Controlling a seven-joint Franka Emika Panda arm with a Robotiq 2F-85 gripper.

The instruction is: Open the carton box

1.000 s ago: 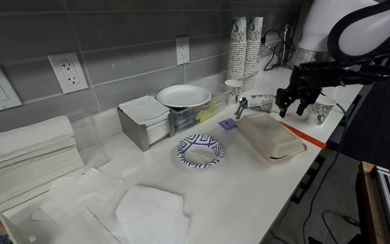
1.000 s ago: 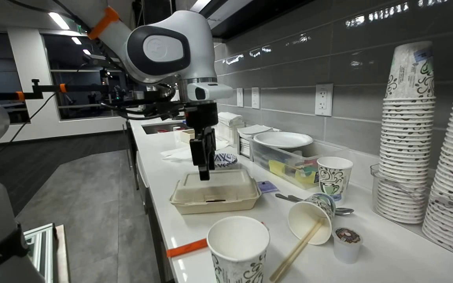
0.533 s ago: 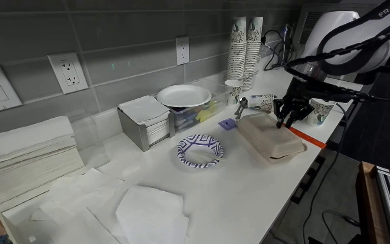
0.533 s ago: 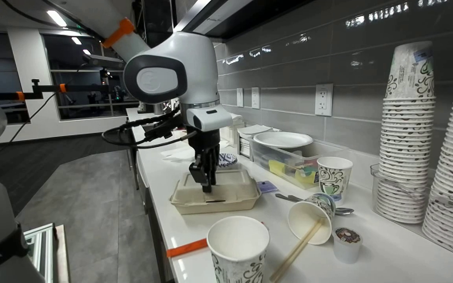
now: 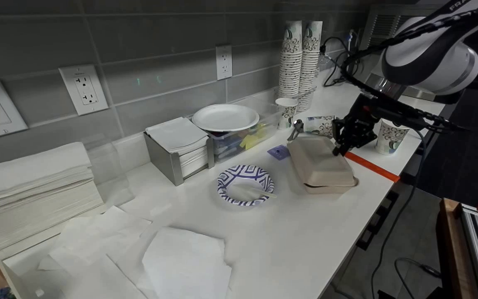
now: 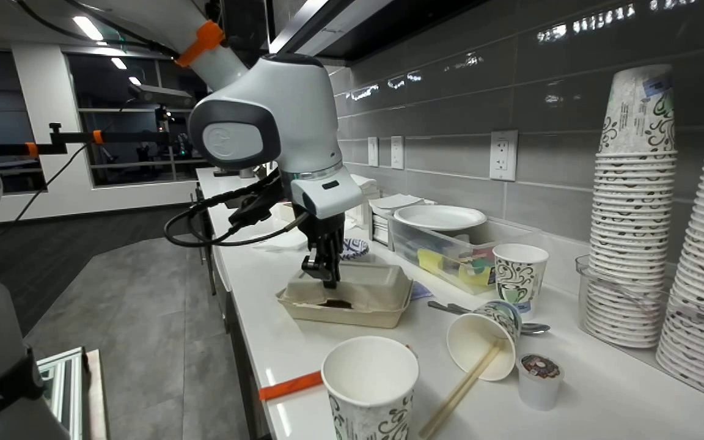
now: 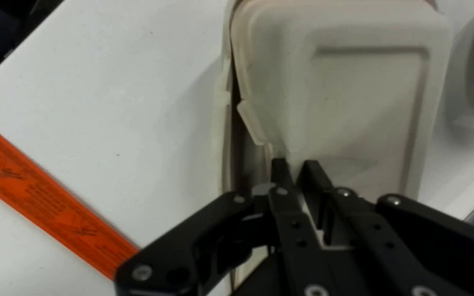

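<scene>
The pincer (image 7: 295, 164) pinches the lid (image 7: 364, 102) of the carton box (image 5: 322, 164), a gap showing beneath. Leftmost in an exterior view, paper towels (image 5: 31, 197) line the back edge of the worktop (image 5: 288, 232); next, a patterned bowl (image 5: 223, 185), the carton box nearer the front edge, an orange strip (image 5: 371, 167) reaching that edge.

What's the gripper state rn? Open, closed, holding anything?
Gripper: closed to a narrow gap, seemingly pinching the buckled edge of the lid of the carton box.
</scene>
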